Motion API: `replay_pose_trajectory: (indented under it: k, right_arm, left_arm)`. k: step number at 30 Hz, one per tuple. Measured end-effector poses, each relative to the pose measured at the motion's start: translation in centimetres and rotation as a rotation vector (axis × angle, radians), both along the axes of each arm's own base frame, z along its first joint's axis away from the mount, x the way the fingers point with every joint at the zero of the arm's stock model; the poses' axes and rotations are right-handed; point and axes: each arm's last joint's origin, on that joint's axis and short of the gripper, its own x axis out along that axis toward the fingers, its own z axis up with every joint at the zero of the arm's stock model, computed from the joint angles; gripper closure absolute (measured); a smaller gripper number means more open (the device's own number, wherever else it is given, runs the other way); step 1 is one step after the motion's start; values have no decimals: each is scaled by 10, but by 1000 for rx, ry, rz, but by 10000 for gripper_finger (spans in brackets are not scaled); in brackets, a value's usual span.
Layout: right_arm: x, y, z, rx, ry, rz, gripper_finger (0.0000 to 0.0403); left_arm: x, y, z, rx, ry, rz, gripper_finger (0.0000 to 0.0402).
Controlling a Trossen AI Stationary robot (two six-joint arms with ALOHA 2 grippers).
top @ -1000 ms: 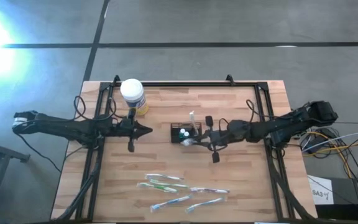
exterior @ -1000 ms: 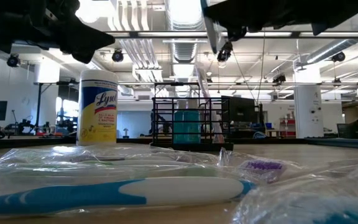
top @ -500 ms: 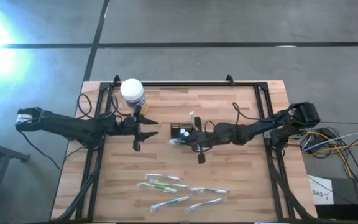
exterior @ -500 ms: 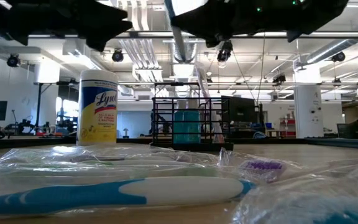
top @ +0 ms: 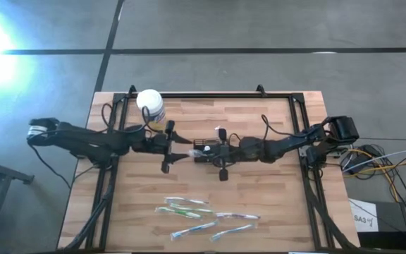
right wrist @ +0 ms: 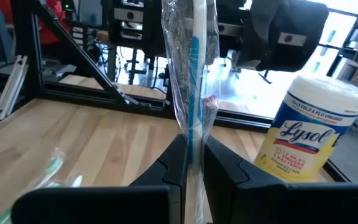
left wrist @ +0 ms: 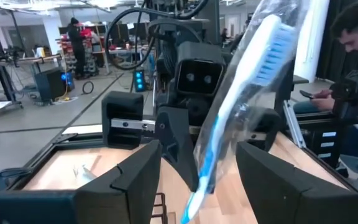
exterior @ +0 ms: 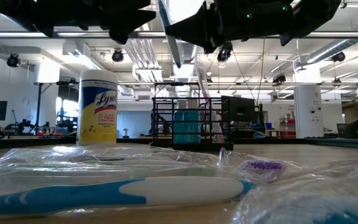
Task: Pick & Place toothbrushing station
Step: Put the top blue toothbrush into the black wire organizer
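The toothbrushing station (exterior: pixel 188 121), a small black wire-mesh caddy with a teal item inside, stands at the table's middle. From above, the caddy (top: pixel 200 151) lies mostly under my right gripper (top: pixel 197 150). That gripper (right wrist: pixel 194 157) is shut on a blue-and-white toothbrush in a clear wrapper (right wrist: pixel 194 87), held above the caddy. My left gripper (top: pixel 180 146) faces it from the table's left. It is open (left wrist: pixel 199 163), with one finger on each side of the wrapped toothbrush (left wrist: pixel 247 93), apart from it. My right gripper pinches the wrapped toothbrush's handle (right wrist: pixel 194 134) between its two fingers. The fingers lie level, coming from the table's right, across the brush. The brush stands nearly upright, bristle head (left wrist: pixel 273 43) up and lower end (left wrist: pixel 188 208) below the fingers, clear of the table.
A white-lidded Lysol jar with a yellow label (top: pixel 150 106) stands at the far left. Several wrapped toothbrushes (top: pixel 203 215) lie near the front edge, filling the low view's foreground (exterior: pixel 123 190). A black frame (top: pixel 210 95) runs along the table's sides. A person sits beyond the table (left wrist: pixel 353 74).
My left gripper has moved toward the table's right, up to the held toothbrush, and has opened. My right gripper has carried the wrapped toothbrush toward the table's left, over the caddy. The two grippers now meet at the middle.
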Motion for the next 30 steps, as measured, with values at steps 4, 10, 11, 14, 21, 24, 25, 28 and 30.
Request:
replay_pose_trajectory:
  k: [4,10,11,14,21,24,25,28,30]
  right_arm:
    - [0,-1,-2,0,6,-24,374]
    - [0,-1,-2,1,8,-25,374]
    - [0,-1,-2,1,8,-25,374]
    - [0,-1,-2,1,6,-26,374]
    - [0,-1,-2,1,3,-26,374]
    - [0,-1,-2,3,4,-26,374]
    - [0,-1,-2,2,6,-26,374]
    - [0,-1,-2,5,7,-25,374]
    - [0,-1,-2,5,8,-24,374]
  left_arm:
    - [9,0,1,-6,3,-4,186]
    - [15,-2,1,-16,-3,-31,186]
    - [15,-2,2,-20,-10,-32,186]
    - [15,-2,1,-21,-23,-32,187]
    - [18,-2,0,-22,-38,-32,239]
    - [19,-2,-2,-22,-32,-32,293]
    - [19,-2,-2,-22,-32,-32,314]
    - [19,-2,-2,-16,-31,-32,377]
    - [19,-3,-2,-14,-31,-48,386]
